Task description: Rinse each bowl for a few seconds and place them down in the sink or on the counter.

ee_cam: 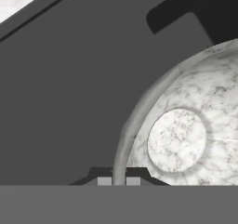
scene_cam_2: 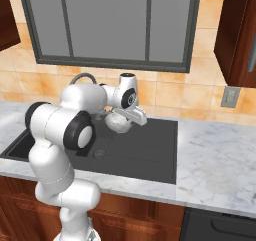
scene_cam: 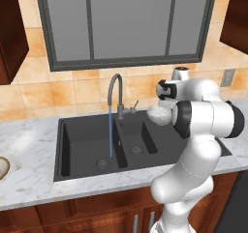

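While I watch through the left base view, the deep rounded whitish-grey speckled bowl (scene_cam: 160,114) hangs in the air above the right side of the large matte black-grey rectangular sink (scene_cam: 77,142), just right of the grey gooseneck tap (scene_cam: 115,94). A thin blue stream of water (scene_cam: 110,133) falls from the spout into the big basin, well apart from the bowl. At the far left edge, the shallow tan-rimmed bowl (scene_cam: 3,167) lies on the white marble tabletop (scene_cam: 29,145). My arm's bulk hides the end effector here.

From the right base view I see the same speckled bowl (scene_cam_2: 119,123) held over the sink (scene_cam_2: 150,150), tucked under the white hand; the tap (scene_cam_2: 82,77) only peeks over the arm's shoulder, and the marble tabletop (scene_cam_2: 215,160) stretches off to the right.

In the hand view the end effector (ee_cam: 118,181) is closed tight on the bowl's rim (ee_cam: 135,121), one finger either side of the wall. I look straight into the bowl's pale marbled inside with its round flat bottom, and the dark sink floor (ee_cam: 69,102) lies beneath.
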